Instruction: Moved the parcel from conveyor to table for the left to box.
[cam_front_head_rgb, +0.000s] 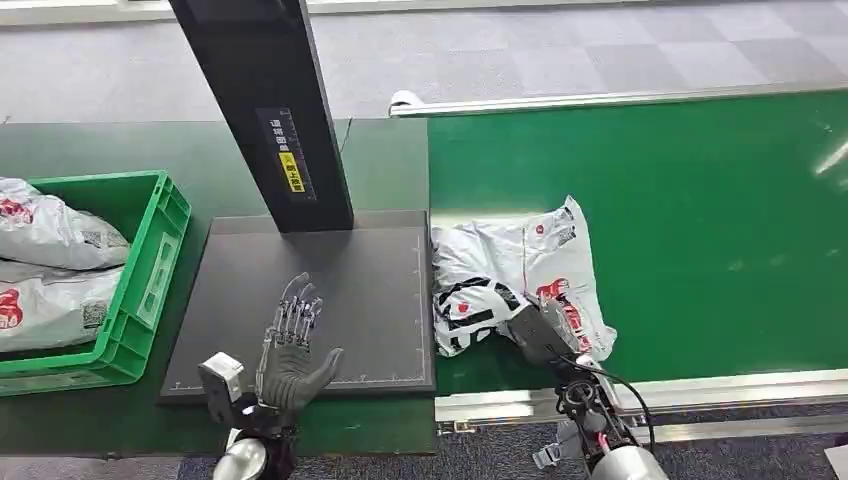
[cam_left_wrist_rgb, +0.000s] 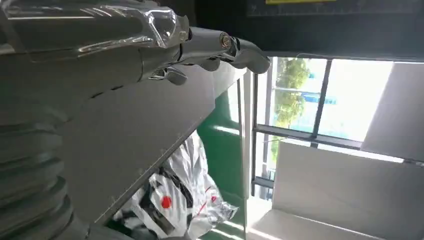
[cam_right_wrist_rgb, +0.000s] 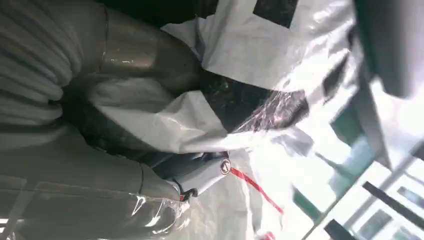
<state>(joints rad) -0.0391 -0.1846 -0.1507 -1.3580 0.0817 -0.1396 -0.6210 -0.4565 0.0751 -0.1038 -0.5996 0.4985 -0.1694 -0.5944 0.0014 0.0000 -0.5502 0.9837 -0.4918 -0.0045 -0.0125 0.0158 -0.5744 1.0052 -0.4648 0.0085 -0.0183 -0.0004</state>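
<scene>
Grey carpet tiles (cam_front_head_rgb: 600, 50) stretch across the floor, far ahead of the left hand (cam_front_head_rgb: 290, 345). Just ahead of that hand a black post (cam_front_head_rgb: 265, 110) rises, a yellow label (cam_front_head_rgb: 292, 172) on its face. From the left wrist, out past the fingertips, there's a tall window (cam_left_wrist_rgb: 300, 100). Daylight pours in, green trees (cam_left_wrist_rgb: 290, 80) stand outside, and pale panels (cam_left_wrist_rgb: 345, 190) sit beside it.

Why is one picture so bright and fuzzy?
Right wrist view: the camera sits right against the shiny parcel that the right hand grips, so the plastic glares white and blurs. Left wrist view: the window is washed out behind the left hand. Head view: even light, with a pale streak of glare on the belt.
</scene>
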